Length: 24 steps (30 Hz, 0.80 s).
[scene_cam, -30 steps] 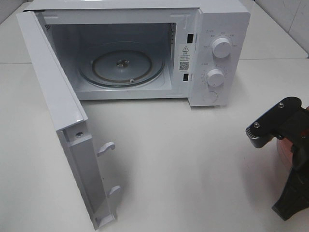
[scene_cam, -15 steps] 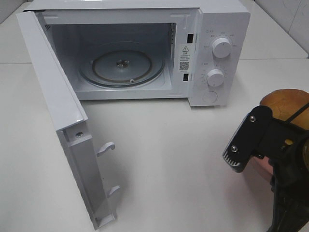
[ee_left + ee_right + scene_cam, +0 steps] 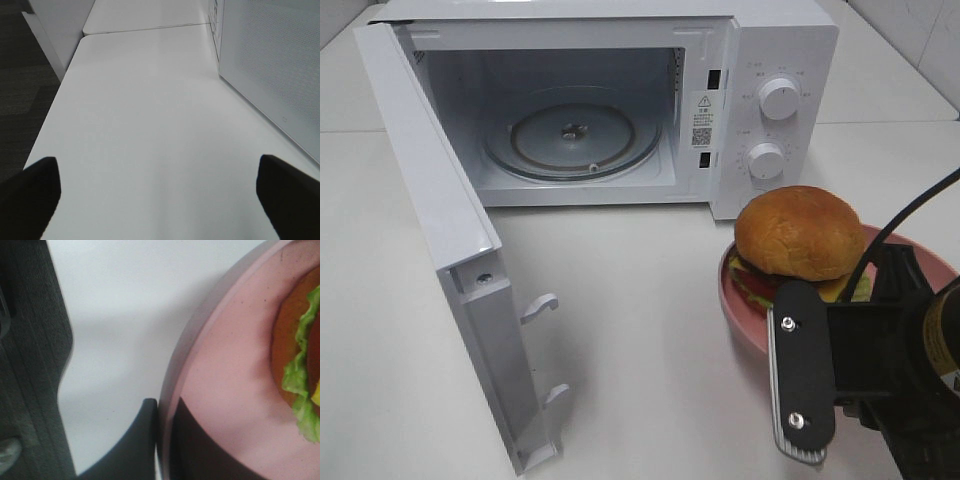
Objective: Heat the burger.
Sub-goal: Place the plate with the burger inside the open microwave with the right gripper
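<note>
Right pincer (image 3: pixel 167 436) clamped on the plate (image 3: pixel 740 312) rim, the burger (image 3: pixel 800 235) riding on it, just front-right of the microwave (image 3: pixel 775 50). Left pincer (image 3: pixel 157 195) apart over the desk (image 3: pixel 650 330). Step: carrying in. Next: keep the plate level, go through the open door (image 3: pixel 430 200) and onto the turntable (image 3: pixel 570 135).

Looks like a robotics lab bench, folks, not a home kitchen: a lone white microwave (image 3: pixel 790 60) on bare white tabletop (image 3: pixel 650 330), a joint line (image 3: pixel 890 122) between pushed-together tables beside the microwave, dark office carpet (image 3: pixel 20 75) below.
</note>
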Each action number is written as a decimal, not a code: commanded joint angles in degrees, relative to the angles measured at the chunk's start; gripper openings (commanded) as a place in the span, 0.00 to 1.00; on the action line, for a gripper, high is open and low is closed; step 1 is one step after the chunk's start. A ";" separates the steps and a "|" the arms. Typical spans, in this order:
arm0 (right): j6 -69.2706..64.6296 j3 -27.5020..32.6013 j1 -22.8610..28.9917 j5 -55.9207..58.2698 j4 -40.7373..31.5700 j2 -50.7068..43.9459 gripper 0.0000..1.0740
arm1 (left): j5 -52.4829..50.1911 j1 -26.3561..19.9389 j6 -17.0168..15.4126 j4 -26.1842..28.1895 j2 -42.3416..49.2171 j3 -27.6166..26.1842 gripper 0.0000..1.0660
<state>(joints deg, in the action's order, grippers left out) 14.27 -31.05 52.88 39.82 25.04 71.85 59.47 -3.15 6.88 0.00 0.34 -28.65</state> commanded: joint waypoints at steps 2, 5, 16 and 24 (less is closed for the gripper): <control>10.77 -0.06 0.00 -3.67 2.23 -0.52 0.00 | -0.29 0.23 -0.11 0.00 1.15 0.06 0.94; 14.55 -0.06 0.00 -4.87 2.23 -0.52 0.00 | -0.29 0.23 -0.11 0.00 1.15 0.06 0.94; 27.50 -0.97 -1.55 -11.17 -0.11 2.01 0.00 | -0.29 0.23 -0.11 0.00 1.15 0.06 0.94; 30.19 -5.79 -2.29 -16.16 -0.57 7.91 0.00 | -0.29 0.23 -0.11 0.00 1.15 0.06 0.94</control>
<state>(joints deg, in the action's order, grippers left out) 43.26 -34.38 50.88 29.39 23.66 78.67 59.47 -3.15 6.88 0.00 0.34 -28.65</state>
